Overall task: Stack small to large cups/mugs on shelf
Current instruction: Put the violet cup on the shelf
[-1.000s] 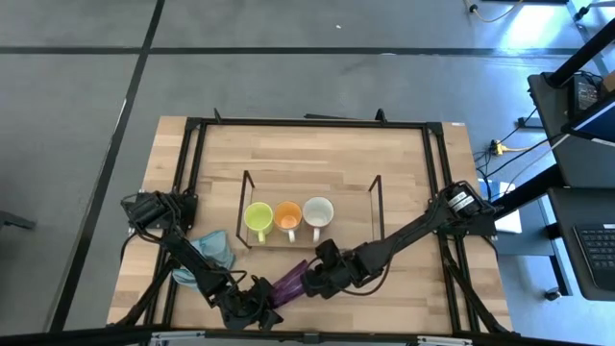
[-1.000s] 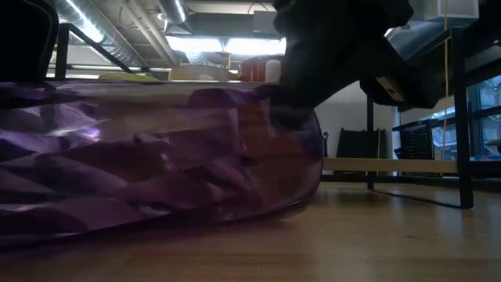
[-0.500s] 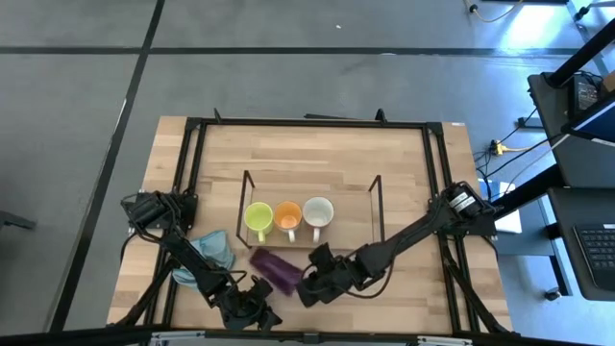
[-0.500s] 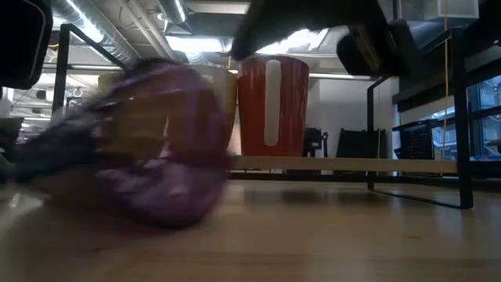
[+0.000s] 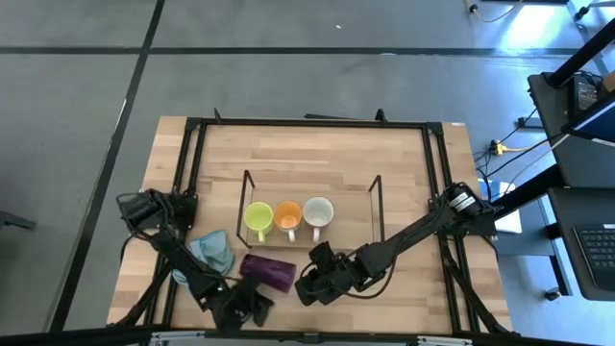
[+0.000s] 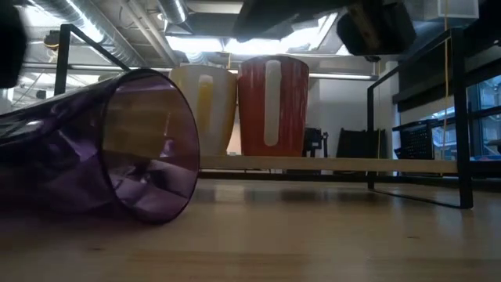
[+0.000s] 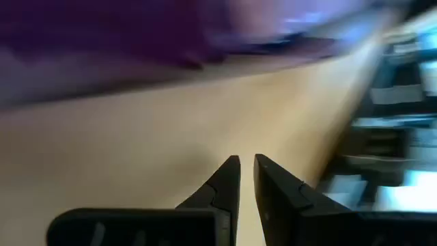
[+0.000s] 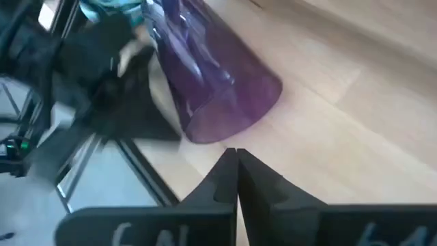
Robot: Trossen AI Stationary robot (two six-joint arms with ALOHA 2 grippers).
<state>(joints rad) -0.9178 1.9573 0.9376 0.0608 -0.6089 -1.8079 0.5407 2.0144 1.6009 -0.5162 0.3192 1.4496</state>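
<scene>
The dark purple cup (image 5: pixel 267 272) lies on its side on the table in front of the shelf, its open mouth (image 6: pixel 153 149) toward the table's right. The yellow-green mug (image 5: pixel 257 218), the orange mug (image 5: pixel 287 217) and the white mug (image 5: pixel 318 212) stand upright abreast on the black wire shelf (image 5: pixel 376 204). My right gripper (image 5: pixel 307 281) is shut, well above the table just right of the cup's mouth (image 8: pixel 232 116). My left gripper (image 5: pixel 245 306) is near the table's near edge, in front of the cup (image 7: pixel 136 34), with its fingers almost together.
A light blue cloth (image 5: pixel 213 252) lies left of the purple cup. The black metal table frame (image 5: pixel 192 173) runs round the work area. On the shelf, the space right of the white mug is bare wood (image 5: pixel 354 216).
The purple cup has come away from my right gripper. It has slid and turned toward the table's left and far side, and now lies on its side nearer the shelf with its mouth to the right. My left gripper has drifted slightly left.
</scene>
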